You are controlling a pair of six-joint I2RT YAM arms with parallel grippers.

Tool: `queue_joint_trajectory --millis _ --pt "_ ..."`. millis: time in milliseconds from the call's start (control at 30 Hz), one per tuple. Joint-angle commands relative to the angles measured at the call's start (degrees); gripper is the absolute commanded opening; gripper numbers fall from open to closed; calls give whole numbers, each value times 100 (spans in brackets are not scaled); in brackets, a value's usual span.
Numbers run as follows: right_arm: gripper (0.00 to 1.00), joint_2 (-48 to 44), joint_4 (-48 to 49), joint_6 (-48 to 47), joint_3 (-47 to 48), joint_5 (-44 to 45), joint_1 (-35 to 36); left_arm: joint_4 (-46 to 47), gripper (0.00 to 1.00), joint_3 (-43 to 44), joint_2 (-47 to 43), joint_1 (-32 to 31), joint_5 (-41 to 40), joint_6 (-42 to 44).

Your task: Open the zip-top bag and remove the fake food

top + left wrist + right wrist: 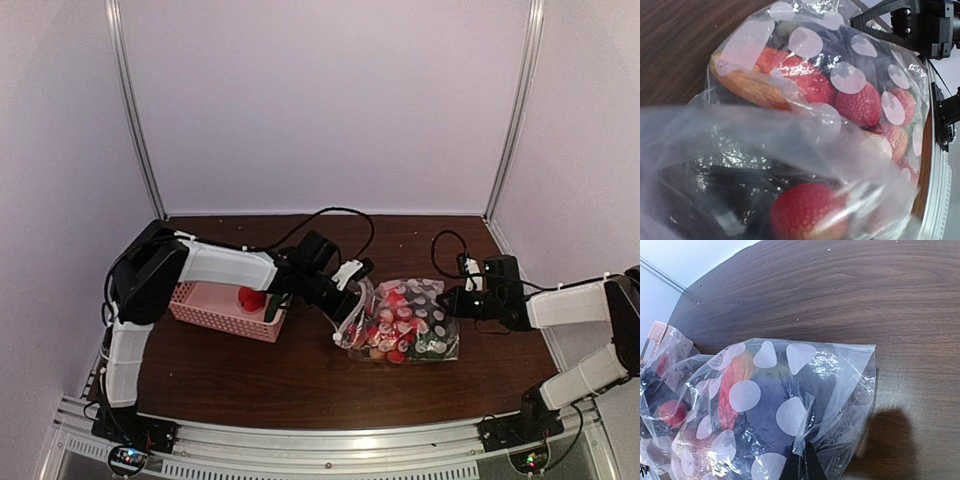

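Note:
The zip-top bag (402, 320) lies on the table centre-right, clear with white dots, and also shows in the right wrist view (770, 405). The fake food (398, 322) is inside: red berries (860, 102), an orange piece (747, 82) and dark purple pieces. My left gripper (348, 312) is at the bag's left mouth, and its dark fingers (715, 200) are blurred behind plastic. A red berry (807, 210) sits right at the jaws. My right gripper (802, 465) is shut on a fold of the bag's plastic at its right end (455, 303).
A pink perforated basket (215, 310) stands left of the bag with a red piece (250, 298) in it. Black cables lie behind the bag. The table's front rail (940, 195) runs close to the bag.

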Motion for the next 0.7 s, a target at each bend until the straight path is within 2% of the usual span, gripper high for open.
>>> queue_joint_trajectory --millis 0,100,667 --pt "0 -175 -144 -28 -46 189 18 24 7 -192 -704 4 -425 82" --pt "0 -226 -158 -24 -75 247 11 30 0 -316 -1016 35 -529 80" --pt "0 -347 -279 37 -102 540 -79 79 0 -880 -2341 226 -973 56"
